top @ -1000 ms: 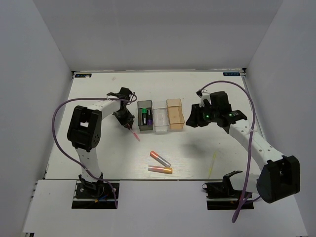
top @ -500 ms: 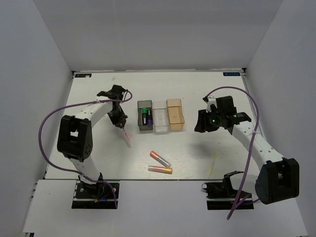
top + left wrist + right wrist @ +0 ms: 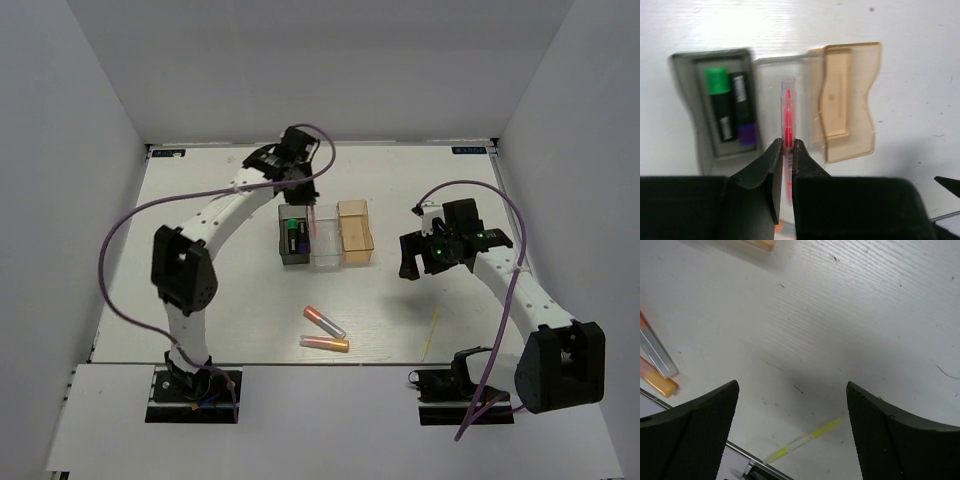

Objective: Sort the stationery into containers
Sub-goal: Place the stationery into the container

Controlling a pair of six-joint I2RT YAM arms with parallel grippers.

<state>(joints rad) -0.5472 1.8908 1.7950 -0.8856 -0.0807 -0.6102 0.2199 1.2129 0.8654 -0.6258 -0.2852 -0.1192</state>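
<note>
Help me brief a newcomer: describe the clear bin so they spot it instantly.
On the white table, three bins stand in a row. The clear bin is the middle one, between the dark grey bin and the orange-tan bin; it alone is colourless.

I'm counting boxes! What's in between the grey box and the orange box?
The clear bin sits there, as the left wrist view shows; the left gripper holds a pink pen over it.

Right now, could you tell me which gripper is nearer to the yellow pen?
Right. The right gripper hangs open over the table close by the yellow pen; the left gripper is far off over the clear bin, shut on the pink pen.
</note>
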